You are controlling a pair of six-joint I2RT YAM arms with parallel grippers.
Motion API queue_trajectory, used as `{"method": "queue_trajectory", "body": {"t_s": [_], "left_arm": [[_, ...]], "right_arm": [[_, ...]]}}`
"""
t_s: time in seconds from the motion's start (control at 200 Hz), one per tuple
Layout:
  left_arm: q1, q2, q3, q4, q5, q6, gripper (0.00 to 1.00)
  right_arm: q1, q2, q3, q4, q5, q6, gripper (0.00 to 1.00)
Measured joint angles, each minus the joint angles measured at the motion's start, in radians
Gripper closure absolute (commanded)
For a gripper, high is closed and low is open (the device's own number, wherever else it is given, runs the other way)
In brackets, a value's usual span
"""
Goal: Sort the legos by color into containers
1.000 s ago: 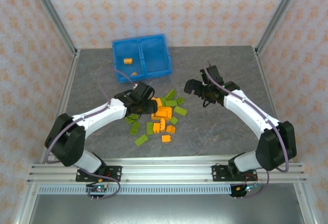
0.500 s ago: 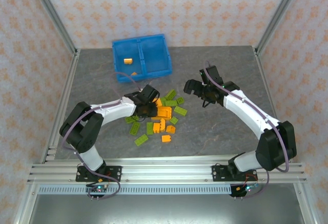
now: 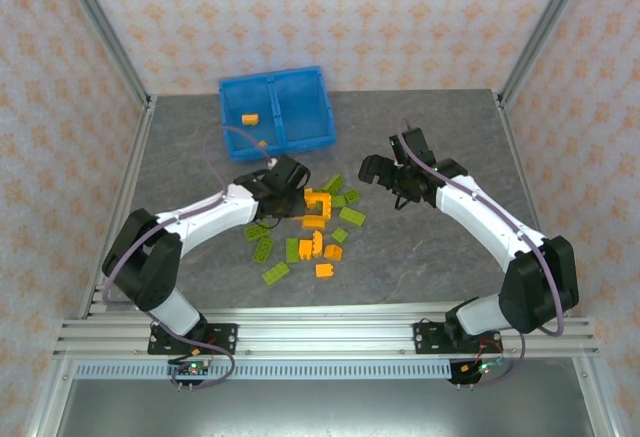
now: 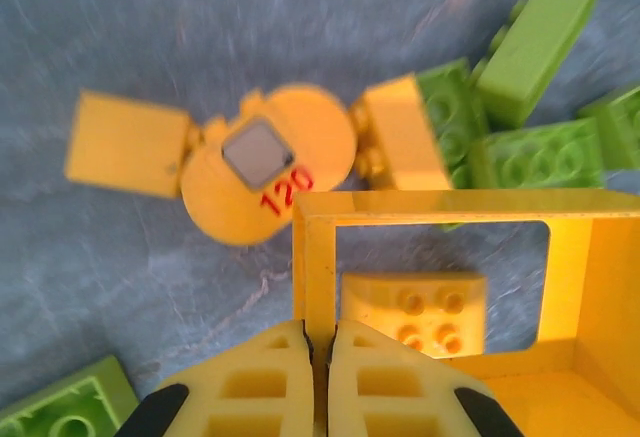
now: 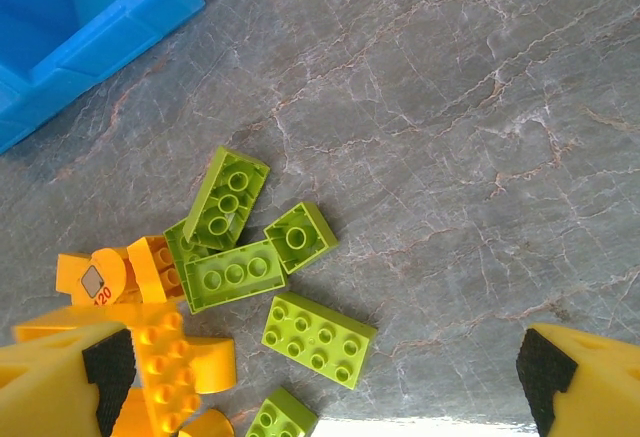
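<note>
Top view: the left gripper is now shut on the large orange frame, which is still at the bricks. The blue bin lies at 11 o'clock.

Left wrist view: the fingers are pinched on the frame's thin wall.

Right wrist view: the right gripper is held wide open and empty above green bricks. An orange drop into the bin is expected next.

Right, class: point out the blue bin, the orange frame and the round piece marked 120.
Bin (image 3: pixel 303 109), top view, bare floor, right compartment.
Frame (image 4: pixel 430 207), left wrist view, top bar.
Round piece (image 4: pixel 268 165), left wrist view, middle of face.
</note>
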Motion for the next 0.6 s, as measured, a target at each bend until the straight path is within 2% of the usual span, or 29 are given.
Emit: {"method": "queue_trajectory", "body": {"t_s": [0.25,0.425,0.601], "left_arm": [[0.032,-0.01,0.234,-0.077,-0.085,0.097,0.95],[0.176,0.092,0.498,-0.079,-0.149,0.179,0.96],[0.33,0.306,0.752,-0.091,-0.23,0.206,0.95]], "right_arm": [[0.0,-0.001,0.0,0.0,0.0,0.0,0.01],[0.0,-0.018,0.0,-0.001,0.0,0.0,0.01],[0.0,-0.077,0.0,-0.002,0.001,0.0,0.01]]}}
